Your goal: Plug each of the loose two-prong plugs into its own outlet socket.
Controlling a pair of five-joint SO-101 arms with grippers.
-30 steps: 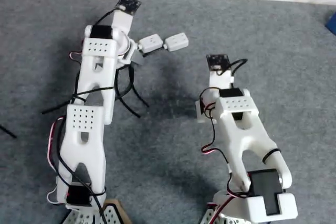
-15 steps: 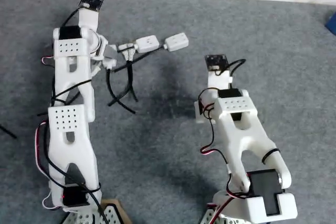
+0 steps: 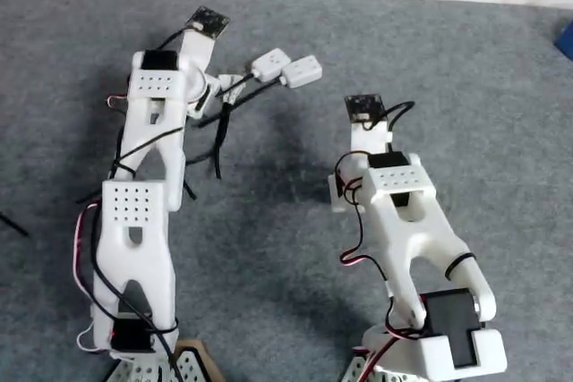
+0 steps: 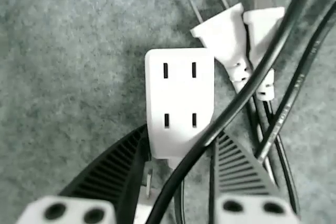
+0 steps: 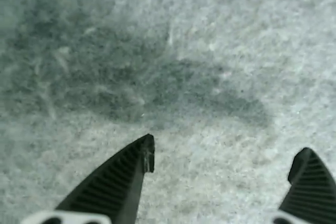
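Presently the outlet (image 4: 178, 103) is clamped at its cord end by the left claw (image 4: 181, 136), with all four slots bare. Two plugs (image 4: 226, 38) are laid just beside it, unplugged, and a black cord (image 4: 247, 98) is draped across its corner. Well apart, the right claw (image 5: 226, 149) is held spread over the grey table (image 5: 157, 35).

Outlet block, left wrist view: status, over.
Left gripper shut on end of outlet block; right gripper open over carpet. Both plugs loose beside it, sockets empty. Black cable crosses its face.
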